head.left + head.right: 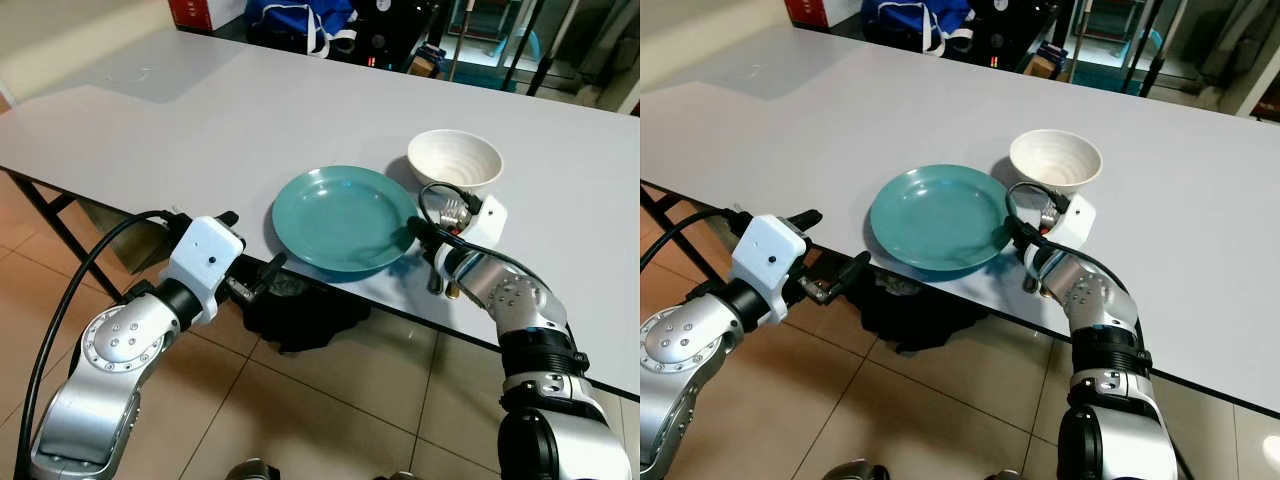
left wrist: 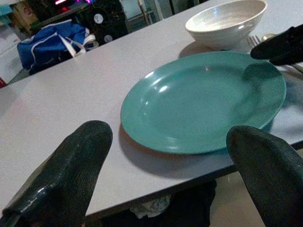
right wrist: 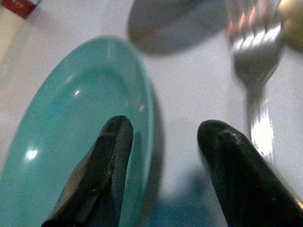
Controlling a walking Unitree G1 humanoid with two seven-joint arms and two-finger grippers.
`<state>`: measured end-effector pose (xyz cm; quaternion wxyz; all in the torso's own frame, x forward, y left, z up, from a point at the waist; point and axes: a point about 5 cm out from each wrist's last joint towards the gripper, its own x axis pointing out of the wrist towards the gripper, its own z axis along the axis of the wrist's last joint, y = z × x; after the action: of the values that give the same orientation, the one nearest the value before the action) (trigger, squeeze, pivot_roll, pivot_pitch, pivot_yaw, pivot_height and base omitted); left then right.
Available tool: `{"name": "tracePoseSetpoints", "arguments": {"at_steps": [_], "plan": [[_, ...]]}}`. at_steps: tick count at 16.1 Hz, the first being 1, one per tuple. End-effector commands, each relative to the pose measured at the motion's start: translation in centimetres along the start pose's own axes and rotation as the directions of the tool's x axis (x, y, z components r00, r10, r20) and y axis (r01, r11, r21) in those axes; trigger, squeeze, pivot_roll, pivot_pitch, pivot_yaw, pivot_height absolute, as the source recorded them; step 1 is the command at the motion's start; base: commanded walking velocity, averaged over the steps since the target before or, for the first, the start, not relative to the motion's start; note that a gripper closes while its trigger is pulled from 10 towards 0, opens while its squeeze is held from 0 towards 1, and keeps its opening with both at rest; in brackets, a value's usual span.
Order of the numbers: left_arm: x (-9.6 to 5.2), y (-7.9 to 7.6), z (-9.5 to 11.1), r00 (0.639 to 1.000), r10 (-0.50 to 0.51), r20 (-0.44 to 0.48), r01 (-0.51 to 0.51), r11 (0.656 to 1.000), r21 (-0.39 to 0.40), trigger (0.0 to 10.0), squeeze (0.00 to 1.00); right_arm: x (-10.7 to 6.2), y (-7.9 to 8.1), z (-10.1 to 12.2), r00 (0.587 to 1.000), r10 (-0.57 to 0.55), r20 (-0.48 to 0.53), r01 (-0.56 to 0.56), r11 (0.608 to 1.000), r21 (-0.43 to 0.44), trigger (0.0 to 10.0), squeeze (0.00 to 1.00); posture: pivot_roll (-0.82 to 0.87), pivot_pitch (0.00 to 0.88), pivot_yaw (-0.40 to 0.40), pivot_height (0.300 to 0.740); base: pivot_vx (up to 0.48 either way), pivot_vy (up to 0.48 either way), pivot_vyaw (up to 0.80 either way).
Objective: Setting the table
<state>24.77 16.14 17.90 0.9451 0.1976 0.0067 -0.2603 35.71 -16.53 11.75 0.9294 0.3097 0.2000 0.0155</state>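
Grey tabletop [image 1: 250, 110] carries a teal plate [image 1: 345, 217] at its near edge, a white bowl [image 1: 455, 159] just beyond the plate's right side. A fork [image 3: 253, 71] lies right of the plate, its long axis running from the near edge toward the bowl. Nearer the fork, the right gripper [image 3: 163, 156] straddles the plate's right rim, fingers apart, holding nothing. Left of the plate, off the table edge, the left gripper [image 2: 165, 179] hangs open and empty.

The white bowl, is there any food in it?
Empty, as far as shows. The white bowl stands upright behind the green plate, and its ribbed inside looks bare; the very bottom is partly hidden.
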Motion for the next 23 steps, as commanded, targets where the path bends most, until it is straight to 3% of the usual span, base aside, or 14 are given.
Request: {"name": "tracePoseSetpoints", "arguments": {"at_steps": [1,2,4,6,7,12,17,18,19,20,21,23], "plan": [[0.1,0.0,0.2,1.0,-0.005,0.004,0.005,1.0,0.011,10.0,0.0,-0.4,0.9,2.1,0.989,0.044,0.145,-0.037,0.998,-0.048,10.0,0.0,0.08,0.054,0.025,0.74,0.0,0.0,0.0],[0.3,0.3,0.5,0.999,0.033,0.023,-0.033,0.999,0.021,10.0,0.0,-1.4,2.2,3.6,0.954,0.149,0.258,-0.145,0.989,-0.035,10.0,0.0,0.08,0.053,0.024,0.74,0.0,0.0,0.0],[0.8,1.2,0.9,0.991,0.124,0.042,-0.125,0.992,0.022,10.0,0.0,-2.1,3.0,3.7,0.936,0.23,0.265,-0.213,0.973,-0.093,10.0,0.0,0.08,0.051,0.026,0.74,0.0,0.0,0.0],[1.5,1.8,1.4,0.98,0.189,0.065,-0.189,0.982,-0.008,10.0,0.0,-3.1,4.1,3.1,0.902,0.348,0.257,-0.29,0.927,-0.238,10.0,0.0,0.07,0.047,0.033,0.74,0.0,0.0,0.0],[1.7,1.6,1.5,0.983,0.171,0.067,-0.172,0.985,0.0,10.0,0.0,-3.3,4.2,2.9,0.9,0.355,0.251,-0.284,0.917,-0.281,10.0,0.0,0.07,0.047,0.035,0.74,0.334,0.0,0.0],[1.8,1.6,1.4,0.982,0.174,0.069,-0.174,0.985,0.001,10.0,0.0,-3.4,4.3,2.9,0.897,0.361,0.254,-0.28,0.911,-0.303,10.0,0.0,0.07,0.043,0.035,0.74,0.337,0.0,-0.71],[1.5,1.8,1.3,0.982,0.18,0.065,-0.181,0.984,0.007,10.0,0.0,-3.3,4.2,3.0,0.899,0.35,0.263,-0.236,0.893,-0.382,10.0,0.0,0.07,0.043,0.033,0.74,0.333,0.0,0.0],[1.5,1.8,1.3,0.981,0.182,0.066,-0.183,0.983,0.009,10.0,0.0,-3.2,4.1,3.2,0.902,0.343,0.262,-0.221,0.888,-0.403,10.0,0.08,0.07,0.044,0.032,0.74,0.307,0.0,0.8],[1.5,1.9,1.3,0.981,0.183,0.068,-0.184,0.983,0.011,10.0,0.0,-3.1,3.9,3.3,0.904,0.337,0.262,-0.212,0.887,-0.409,10.0,0.36,0.08,0.043,0.028,0.74,0.304,0.0,0.8],[1.4,1.8,1.4,0.981,0.182,0.071,-0.183,0.983,0.012,10.0,0.0,-3.1,3.9,3.3,0.903,0.344,0.258,-0.22,0.886,-0.409,10.0,0.27,0.08,0.043,0.028,0.74,0.0,0.0,0.8],[1.3,1.6,1.5,0.983,0.168,0.078,-0.169,0.986,0.006,10.0,0.0,-3.0,4.0,3.3,0.898,0.369,0.239,-0.254,0.879,-0.403,10.0,0.0,0.08,0.043,0.028,0.74,0.0,0.0,0.0],[1.1,1.5,1.4,0.985,0.158,0.077,-0.16,0.987,0.021,10.0,0.0,-3.0,4.4,2.9,0.894,0.417,0.164,-0.307,0.836,-0.455,10.0,0.0,0.08,0.043,0.028,0.74,0.0,0.0,0.0]]}}
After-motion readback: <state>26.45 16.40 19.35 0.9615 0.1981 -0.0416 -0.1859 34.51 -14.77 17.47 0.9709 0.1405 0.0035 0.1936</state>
